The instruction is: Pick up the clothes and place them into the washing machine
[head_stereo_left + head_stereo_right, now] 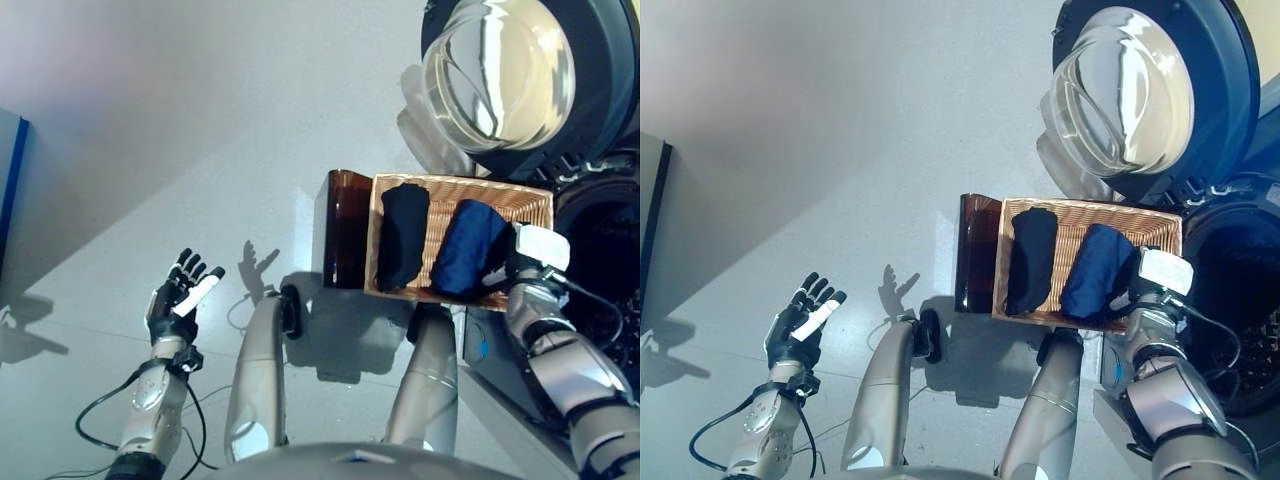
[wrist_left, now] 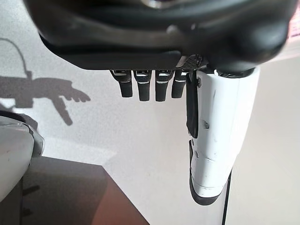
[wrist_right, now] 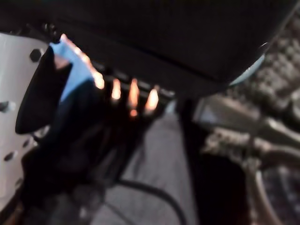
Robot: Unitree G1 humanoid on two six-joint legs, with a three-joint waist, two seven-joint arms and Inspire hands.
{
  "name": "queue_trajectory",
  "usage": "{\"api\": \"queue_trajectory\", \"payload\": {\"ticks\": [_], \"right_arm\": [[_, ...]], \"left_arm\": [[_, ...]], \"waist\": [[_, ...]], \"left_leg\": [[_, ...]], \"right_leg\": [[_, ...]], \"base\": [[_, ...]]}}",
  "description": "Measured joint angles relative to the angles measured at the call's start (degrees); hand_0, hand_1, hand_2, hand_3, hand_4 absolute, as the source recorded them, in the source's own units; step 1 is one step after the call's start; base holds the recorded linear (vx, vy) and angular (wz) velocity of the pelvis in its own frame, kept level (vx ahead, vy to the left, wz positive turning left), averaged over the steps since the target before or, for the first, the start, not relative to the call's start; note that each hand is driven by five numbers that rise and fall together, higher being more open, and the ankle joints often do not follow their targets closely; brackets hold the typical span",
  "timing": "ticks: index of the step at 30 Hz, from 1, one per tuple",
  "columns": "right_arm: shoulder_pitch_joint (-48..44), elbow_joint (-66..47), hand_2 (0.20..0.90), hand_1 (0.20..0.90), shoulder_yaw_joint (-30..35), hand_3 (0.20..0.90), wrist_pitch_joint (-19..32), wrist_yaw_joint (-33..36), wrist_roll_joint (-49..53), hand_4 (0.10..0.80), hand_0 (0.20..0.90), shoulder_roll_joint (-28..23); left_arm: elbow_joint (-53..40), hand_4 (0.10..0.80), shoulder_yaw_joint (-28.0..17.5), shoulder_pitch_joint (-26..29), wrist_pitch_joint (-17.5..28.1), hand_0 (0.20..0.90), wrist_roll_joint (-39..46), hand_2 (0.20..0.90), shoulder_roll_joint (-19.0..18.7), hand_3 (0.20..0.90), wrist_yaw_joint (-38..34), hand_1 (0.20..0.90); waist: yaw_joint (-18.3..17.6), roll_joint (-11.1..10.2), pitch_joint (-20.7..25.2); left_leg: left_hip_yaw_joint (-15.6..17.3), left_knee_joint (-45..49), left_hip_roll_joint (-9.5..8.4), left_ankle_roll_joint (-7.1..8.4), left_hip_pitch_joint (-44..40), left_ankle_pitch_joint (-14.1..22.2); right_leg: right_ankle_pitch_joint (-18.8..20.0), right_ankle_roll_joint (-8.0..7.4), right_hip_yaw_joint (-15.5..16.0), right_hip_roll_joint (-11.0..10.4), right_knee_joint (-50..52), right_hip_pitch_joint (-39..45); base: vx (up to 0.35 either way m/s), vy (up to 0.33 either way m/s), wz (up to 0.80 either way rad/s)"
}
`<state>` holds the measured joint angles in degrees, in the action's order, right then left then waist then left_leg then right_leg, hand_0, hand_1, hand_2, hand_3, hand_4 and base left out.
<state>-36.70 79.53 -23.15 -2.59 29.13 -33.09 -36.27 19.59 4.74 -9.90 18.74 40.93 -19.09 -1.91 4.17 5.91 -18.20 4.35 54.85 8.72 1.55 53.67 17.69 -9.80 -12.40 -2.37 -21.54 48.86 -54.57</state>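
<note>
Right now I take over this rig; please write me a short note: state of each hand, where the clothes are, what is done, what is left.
Left hand: open, holds nothing, raised over the floor at the robot's left.
Right hand: at the right end of the woven wicker basket, fingers open beside the blue folded garment.
Clothes: the black folded garment lies in the basket's left part, the blue one in its right part.
Washing machine: its round glass door stands open; the dark drum opening is right of the basket.
Done: nothing grasped yet.
Left: grasp the blue garment and lift it into the drum, then the black one.

Wicker basket point(image 1: 455, 190) holds a black garment point(image 1: 402, 237) and a blue garment point(image 1: 468, 247).
</note>
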Motion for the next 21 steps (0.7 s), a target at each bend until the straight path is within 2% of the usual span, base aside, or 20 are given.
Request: {"api": "queue_trajectory", "payload": {"ticks": [12, 21], "right_arm": [[1.72, -2.83, 0.900, 0.900, -1.26, 0.900, 0.22, -1.01, -1.37, 0.800, 0.900, -3.81], [2.38, -6.06, 0.900, 0.900, -2.16, 0.900, 2.71, -1.79, -1.30, 0.800, 0.900, -5.56]], "left_arm": [[0.00, 0.800, 0.01, 0.00, -0.04, 0.900, -0.19, 0.900, -0.47, 0.900, 0.73, 0.900], [0.00, 0.800, 0.02, -0.02, -0.03, 0.900, -0.17, 0.900, -0.92, 0.900, 0.78, 0.900]], "waist": [[-0.16, 0.09, 0.52], [-0.22, 0.08, 0.52]], "left_leg": [[-0.05, -1.01, -0.19, 0.17, -0.13, -0.45], [-0.15, -1.24, -0.46, 0.20, -0.20, -0.62]], "right_leg": [[0.01, 0.01, 0.21, -0.08, -0.43, 0.01], [-0.04, 0.09, 0.27, -0.36, -0.22, 0.00]], "base": [[0.000, -0.001, 0.00], [0.000, -0.001, 0.00]]}}
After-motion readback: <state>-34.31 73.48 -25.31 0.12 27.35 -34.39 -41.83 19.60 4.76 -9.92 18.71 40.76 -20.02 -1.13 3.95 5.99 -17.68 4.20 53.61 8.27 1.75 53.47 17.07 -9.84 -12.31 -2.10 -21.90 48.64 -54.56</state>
